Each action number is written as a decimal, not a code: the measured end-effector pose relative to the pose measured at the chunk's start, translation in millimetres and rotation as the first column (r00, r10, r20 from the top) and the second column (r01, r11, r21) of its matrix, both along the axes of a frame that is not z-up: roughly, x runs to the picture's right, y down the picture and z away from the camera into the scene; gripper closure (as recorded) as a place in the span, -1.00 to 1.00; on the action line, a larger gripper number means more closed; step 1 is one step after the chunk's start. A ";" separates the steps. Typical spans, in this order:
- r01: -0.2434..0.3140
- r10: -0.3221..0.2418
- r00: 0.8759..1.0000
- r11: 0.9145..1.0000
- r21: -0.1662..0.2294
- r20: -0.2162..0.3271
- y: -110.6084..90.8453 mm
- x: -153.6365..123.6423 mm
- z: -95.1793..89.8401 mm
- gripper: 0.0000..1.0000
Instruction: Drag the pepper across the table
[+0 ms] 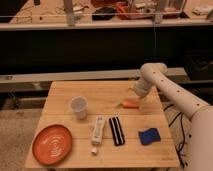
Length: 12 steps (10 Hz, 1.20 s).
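Observation:
The small slim orange pepper lies on the light wooden table, right of centre, its green stem pointing left. My gripper hangs at the end of the white arm that reaches in from the right. It is just above and to the right of the pepper's thick end, very close to it. I cannot tell whether it touches the pepper.
A white cup stands left of centre. A large round orange plate lies at the front left. A white remote and a black remote lie side by side at the front. A blue object lies front right.

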<state>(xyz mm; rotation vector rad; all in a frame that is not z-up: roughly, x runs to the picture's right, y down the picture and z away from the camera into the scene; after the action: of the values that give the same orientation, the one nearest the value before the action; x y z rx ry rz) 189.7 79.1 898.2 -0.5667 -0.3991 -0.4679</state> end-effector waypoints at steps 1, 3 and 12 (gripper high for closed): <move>0.006 -0.006 1.000 1.000 0.000 0.004 0.3 -0.6 1.5 -0.60; 0.024 -0.024 1.000 1.000 -0.003 0.016 2.1 -4.3 6.7 -0.60; 0.072 -0.071 0.997 0.997 -0.017 0.029 12.4 -4.2 14.1 -0.60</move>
<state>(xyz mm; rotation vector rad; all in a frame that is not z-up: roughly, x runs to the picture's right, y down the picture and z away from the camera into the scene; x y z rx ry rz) 185.5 91.4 912.4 -0.5936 -0.4112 -0.5417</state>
